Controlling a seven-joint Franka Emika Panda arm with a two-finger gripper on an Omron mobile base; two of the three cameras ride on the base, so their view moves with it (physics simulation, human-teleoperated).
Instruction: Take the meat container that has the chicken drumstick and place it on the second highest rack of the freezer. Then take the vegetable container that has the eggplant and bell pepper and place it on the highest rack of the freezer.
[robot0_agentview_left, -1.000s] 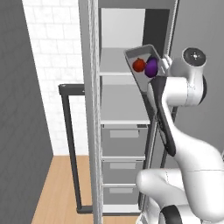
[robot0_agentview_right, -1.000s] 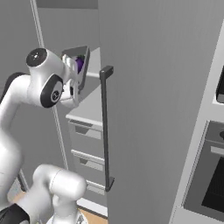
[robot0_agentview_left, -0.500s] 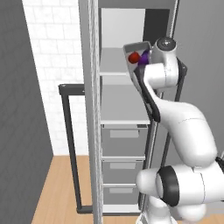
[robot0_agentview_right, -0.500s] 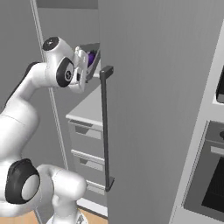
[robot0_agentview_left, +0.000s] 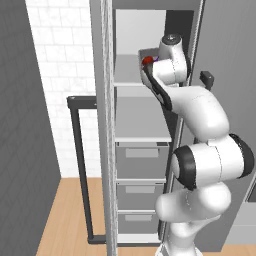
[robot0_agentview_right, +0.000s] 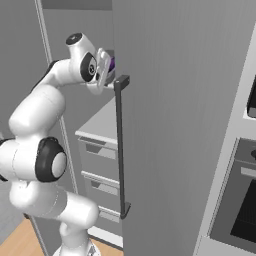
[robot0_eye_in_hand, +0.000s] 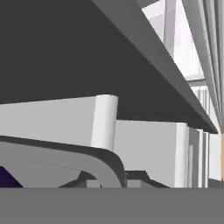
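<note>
Container (robot0_agentview_left: 146, 59) tilted, at top rack (robot0_agentview_left: 127, 80)

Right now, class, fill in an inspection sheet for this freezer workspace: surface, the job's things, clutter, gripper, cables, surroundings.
Surface: highest rack of the open freezer, grey; the rack below looks bare where visible.
Job's things: vegetable container held tilted at highest-rack height, at the freezer's opening; red bell pepper and purple eggplant inside. The meat container is not identifiable in these views.
Clutter: nothing seen.
Gripper: gripper at the container's edge, apparently gripping it; fingers hidden.
Cables: nothing seen.
Surroundings: freezer drawers below the racks, door handle, white brick wall, wooden floor, oven at right.
</note>
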